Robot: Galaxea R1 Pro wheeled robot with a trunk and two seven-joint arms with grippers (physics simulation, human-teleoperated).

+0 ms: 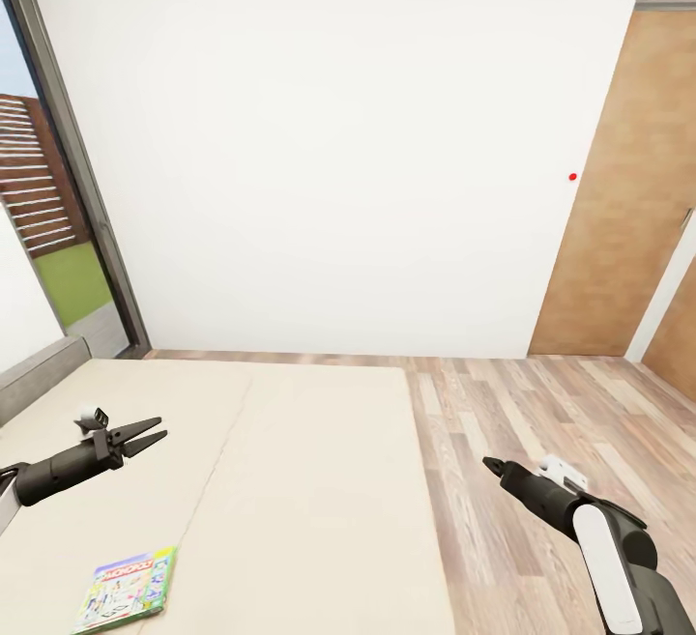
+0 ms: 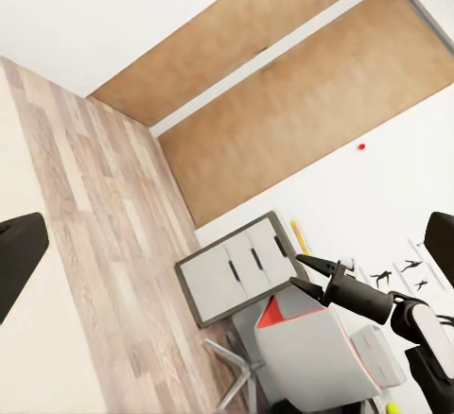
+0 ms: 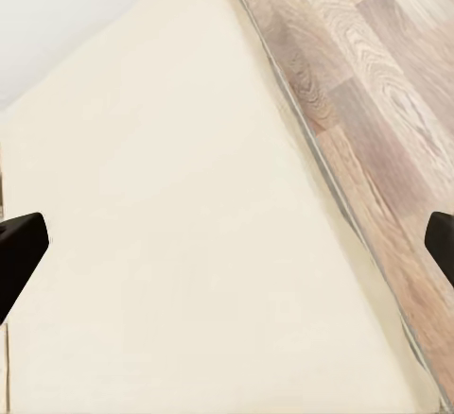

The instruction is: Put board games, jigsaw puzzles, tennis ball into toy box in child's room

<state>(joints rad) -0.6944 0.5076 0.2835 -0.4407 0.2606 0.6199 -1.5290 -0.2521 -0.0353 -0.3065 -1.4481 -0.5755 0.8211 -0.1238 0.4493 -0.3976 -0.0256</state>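
Head view, from the left: the window [image 1: 48,219] and grey headboard [image 1: 39,374] sit at the edge, then the left gripper [image 1: 145,437] hovers over the beige bed [image 1: 290,480] with its two dark fingers spread apart and nothing between them. Its arm reaches in low from the left, nearly level, fingers pointing toward the middle of the mattress. Below it, close to the robot, a white-green board game [image 1: 126,590] lies flat on the mattress, partly cut off by the picture's edge. The box lies nearer the robot than the fingertips and a little to their left, with its long axis running roughly away from the robot with a slight lean. The left arm is clearly the nearer one, so the coming reach probably calls for drawing that claw back and down toward the box.

Further right, past the bed's edge, the right gripper [image 1: 495,466] hangs over the wooden floor [image 1: 541,403], well apart from the game, its forearm angled up toward the bed. Head view leaves its fingers bunched, but the right wrist view puts the dark fingertips [image 3: 21,253] at opposite edges, so it stands open and empty. A wooden door [image 1: 619,190] closes the right side.

Left wrist view looks across the floor to the white-drawered table [image 2: 236,277].
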